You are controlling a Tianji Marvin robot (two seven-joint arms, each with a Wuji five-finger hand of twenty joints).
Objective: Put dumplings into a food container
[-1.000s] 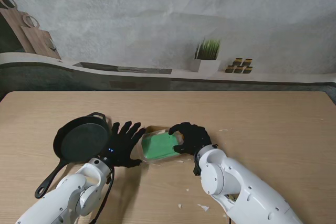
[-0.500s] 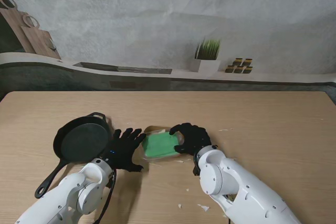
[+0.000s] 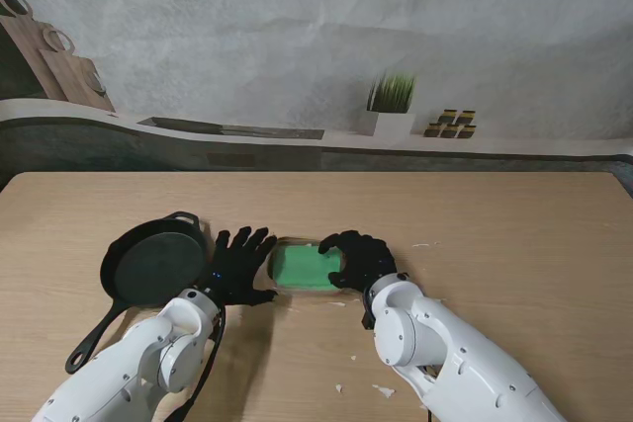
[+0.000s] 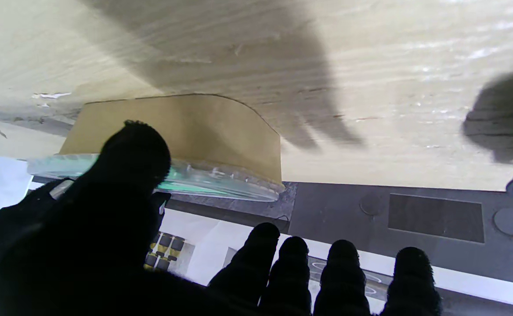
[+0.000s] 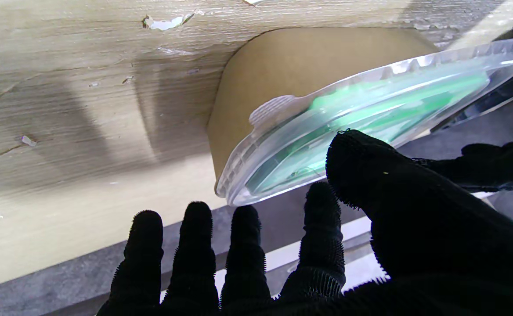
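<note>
The food container (image 3: 302,269) is a brown paper box (image 4: 186,127) under a clear lid (image 5: 370,105) with green showing through it. It lies flat on the table between my two black-gloved hands. My left hand (image 3: 240,266) sits at its left end with fingers spread and the thumb (image 4: 135,149) against the lid's edge. At the right end is my right hand (image 3: 358,259), fingers partly curled, thumb (image 5: 362,162) resting over the lid rim. Neither hand grips it. No dumplings are visible in any view.
A black cast-iron pan (image 3: 156,266) lies just left of my left hand, its handle (image 3: 94,335) pointing toward me. Small white scraps (image 3: 384,391) dot the table near my right forearm. A dark counter with a potted plant (image 3: 392,96) runs behind the table.
The container was skewed and tilted between the hands; now it lies flat and square. My left hand drew back a little, then came forward to the container's left end.
</note>
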